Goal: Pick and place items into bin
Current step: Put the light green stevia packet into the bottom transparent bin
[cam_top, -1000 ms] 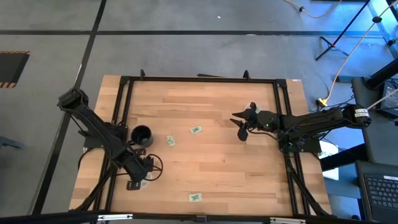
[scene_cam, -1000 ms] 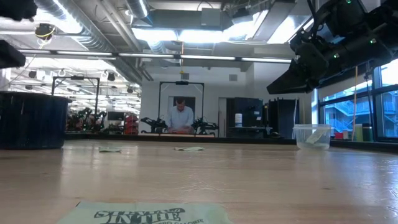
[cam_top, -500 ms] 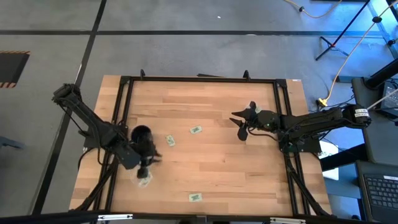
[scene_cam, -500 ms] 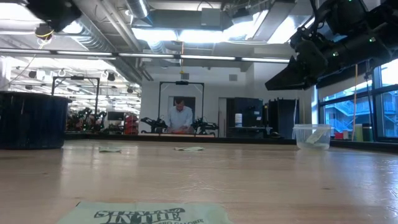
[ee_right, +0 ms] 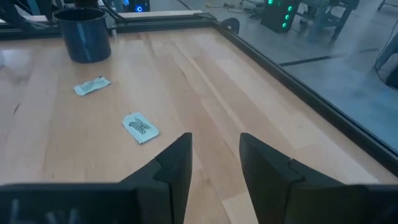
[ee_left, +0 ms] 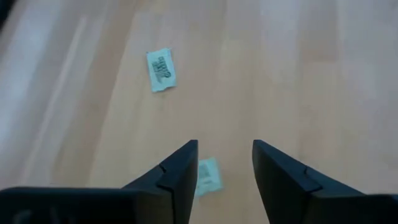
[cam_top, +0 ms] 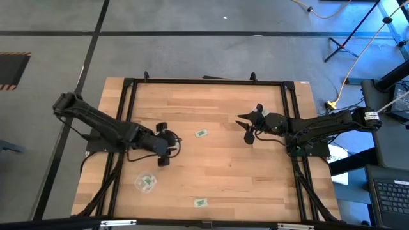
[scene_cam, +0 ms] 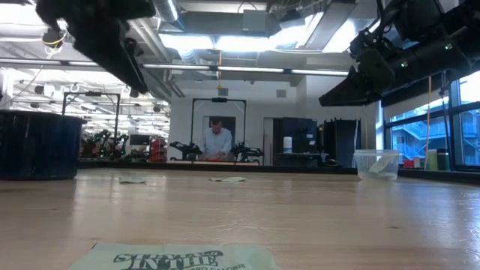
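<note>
Pale green packets lie flat on the wooden table: one (cam_top: 201, 133) mid-table, one (cam_top: 200, 202) by the near edge, one (ee_left: 205, 177) right below my left gripper's fingers. My left gripper (cam_top: 165, 144) hovers open above that packet, beside the black cup (ee_right: 84, 34), which its arm hides in the high view. Another packet (cam_top: 147, 183) lies in a clear tub (cam_top: 138, 185) near the table's left near corner. My right gripper (cam_top: 245, 128) waits open above the table's right half, holding nothing.
A black frame (cam_top: 204, 82) runs around the table, with rails down its left and right sides. In the low view a clear tub (scene_cam: 375, 163) shows at the right. A person stands at a bench in the room beyond. The mid-table packet lies between the two grippers.
My left gripper has swung from over the clear tub at the left near corner toward the far edge and the right, rising and turning to point toward the table's right. It now hangs over the packet beside the cup. The tub with its packet is uncovered.
</note>
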Motion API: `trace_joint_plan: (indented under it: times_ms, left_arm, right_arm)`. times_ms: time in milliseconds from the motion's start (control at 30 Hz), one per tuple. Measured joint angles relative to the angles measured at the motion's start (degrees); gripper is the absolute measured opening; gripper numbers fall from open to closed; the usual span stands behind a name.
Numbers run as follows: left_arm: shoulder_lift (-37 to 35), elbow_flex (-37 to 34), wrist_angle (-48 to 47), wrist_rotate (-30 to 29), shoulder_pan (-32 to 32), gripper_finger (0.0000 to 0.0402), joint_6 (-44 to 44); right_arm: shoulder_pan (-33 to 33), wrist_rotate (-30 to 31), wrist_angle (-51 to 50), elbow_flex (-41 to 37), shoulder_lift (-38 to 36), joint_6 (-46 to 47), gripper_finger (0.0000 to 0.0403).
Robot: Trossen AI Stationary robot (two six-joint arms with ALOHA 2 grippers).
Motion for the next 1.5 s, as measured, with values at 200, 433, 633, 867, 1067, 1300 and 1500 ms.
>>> trace_joint_plan:
  times_ms: [200, 433, 633, 867, 1067, 1300, 1500]
  left_arm:
    - [6.28, 0.00, 1.69, -1.90, 2.13, 0.0145, 4.90]
    - [14.60, 0.00, 1.22, 0.76, 2.31, 0.0142, 8.51]
    - [19.09, 0.00, 1.05, 3.13, 2.33, 0.0141, 9.93]
    - [21.44, 0.00, 0.22, 2.97, 2.38, 0.0141, 9.41]
    - [22.92, 0.03, -0.05, 3.12, 3.07, 0.0141, 7.72]
    - [23.25, 0.17, -0.09, 6.21, 4.80, 0.0141, 7.73]
    - [23.30, 0.13, -0.05, 8.12, 5.98, 0.0119, 7.83]
  right_arm:
    - [0.01, 0.00, -0.15, 0.00, 0.00, 1.03, 0.0138]
    - [-0.01, 0.00, -2.48, 0.00, 0.00, 2.83, 0.0138]
    - [0.01, 0.00, -2.75, 0.00, 0.02, 3.17, 0.0138]
    - [0.01, 0.00, -2.75, -0.01, 0.02, 3.19, 0.0138]
    - [0.01, 0.00, -2.77, -0.02, 0.02, 3.19, 0.0138]
    - [-0.01, 0.02, -2.89, -0.04, 0.02, 3.45, 0.0138]
    - [0.01, 0.00, -2.93, -0.04, 0.02, 3.45, 0.0138]
